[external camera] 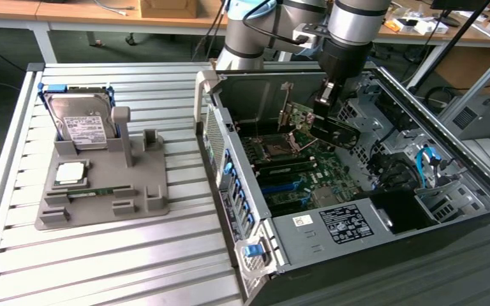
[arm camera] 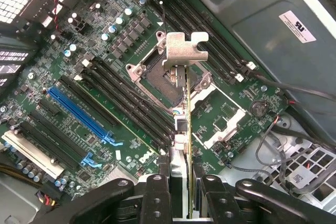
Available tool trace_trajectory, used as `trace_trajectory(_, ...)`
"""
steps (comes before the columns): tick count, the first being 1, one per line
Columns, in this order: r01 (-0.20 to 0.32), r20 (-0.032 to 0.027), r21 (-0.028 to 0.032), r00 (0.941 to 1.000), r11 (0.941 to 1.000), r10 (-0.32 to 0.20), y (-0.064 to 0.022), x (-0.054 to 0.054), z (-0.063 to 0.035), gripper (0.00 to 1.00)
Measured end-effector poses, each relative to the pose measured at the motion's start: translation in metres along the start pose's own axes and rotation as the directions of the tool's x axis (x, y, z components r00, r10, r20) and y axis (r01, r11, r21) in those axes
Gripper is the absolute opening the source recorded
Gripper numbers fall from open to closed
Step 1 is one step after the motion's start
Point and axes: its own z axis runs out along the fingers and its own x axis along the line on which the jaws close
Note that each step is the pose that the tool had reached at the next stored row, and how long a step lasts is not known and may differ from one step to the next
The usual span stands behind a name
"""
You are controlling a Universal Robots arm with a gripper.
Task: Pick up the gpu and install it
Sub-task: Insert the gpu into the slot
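Gripper (arm camera: 184, 187): fingers pinching gpu (external camera: 334, 132) by its upper edge. Gpu: upright, suspended over motherboard (arm camera: 79, 82) inside open computer case (external camera: 214, 124).

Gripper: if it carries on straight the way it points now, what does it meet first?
The gripper points down into the case with the gpu in its fingers, so the card likely meets the motherboard first, near the CPU socket; depth is hard to judge.
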Motion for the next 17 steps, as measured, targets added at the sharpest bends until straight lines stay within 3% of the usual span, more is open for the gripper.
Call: trace_trajectory(17, 0.068, 0.0075, -0.0022, 0.9977, 0.9977, -0.068, 0.0000, 0.0000, 0.0000, 0.27)
